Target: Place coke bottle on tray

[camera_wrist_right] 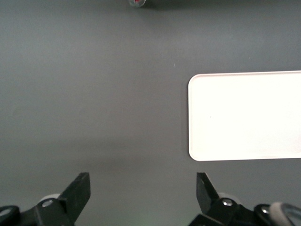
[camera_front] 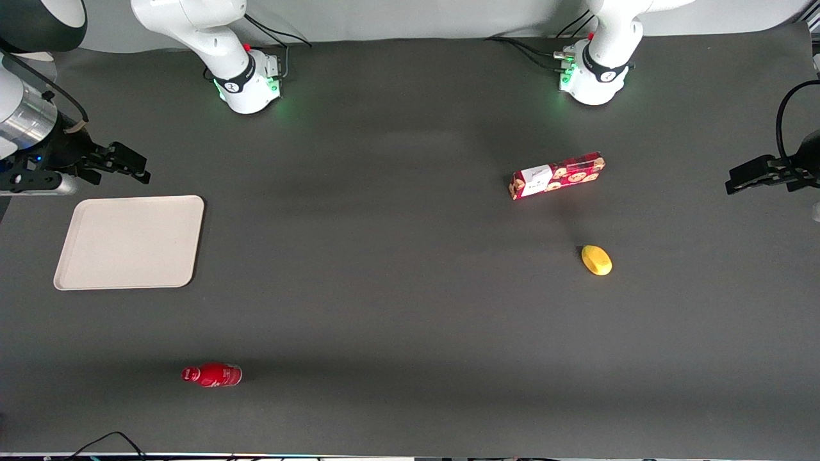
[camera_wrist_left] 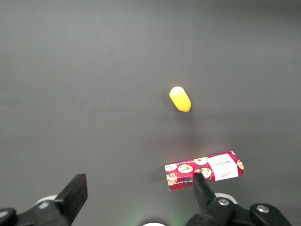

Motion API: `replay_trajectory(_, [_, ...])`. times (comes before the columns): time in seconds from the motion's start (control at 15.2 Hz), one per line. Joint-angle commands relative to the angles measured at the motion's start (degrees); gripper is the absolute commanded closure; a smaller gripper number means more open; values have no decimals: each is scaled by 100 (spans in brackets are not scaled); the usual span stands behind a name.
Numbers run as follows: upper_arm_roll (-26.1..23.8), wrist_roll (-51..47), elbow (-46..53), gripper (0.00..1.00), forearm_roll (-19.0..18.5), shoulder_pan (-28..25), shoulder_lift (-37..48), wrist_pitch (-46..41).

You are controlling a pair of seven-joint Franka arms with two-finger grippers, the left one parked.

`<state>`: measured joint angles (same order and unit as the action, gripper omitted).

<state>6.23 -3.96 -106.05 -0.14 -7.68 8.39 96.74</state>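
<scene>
Gripper (camera_front: 128,168) hangs wide open above the tray's (camera_front: 128,242) 12 o'clock edge; coke bottle (camera_front: 213,374) lies sideways at the tray's 5 o'clock, so nothing's grabbed yet.

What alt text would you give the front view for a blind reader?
A red bottle lies on its side on a dark table, nearer the camera than an empty tray. The open claw hovers beside the tray.

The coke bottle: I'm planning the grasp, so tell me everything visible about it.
The coke bottle is small, all red and glossy like plastic, with a red cap, narrow neck and white lettering. It lies on its side on the dark table, touching nothing else, nearer the front camera than the tray. The open gripper hangs far from it.
</scene>
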Motion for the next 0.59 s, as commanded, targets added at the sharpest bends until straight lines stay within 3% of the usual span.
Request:
replay_trajectory(0.0, [1, -193, 295, 0, 23, 3, -250, -85])
replay_trajectory(0.53, [-87, -175, 488, 0, -65, -93, -207, -94])
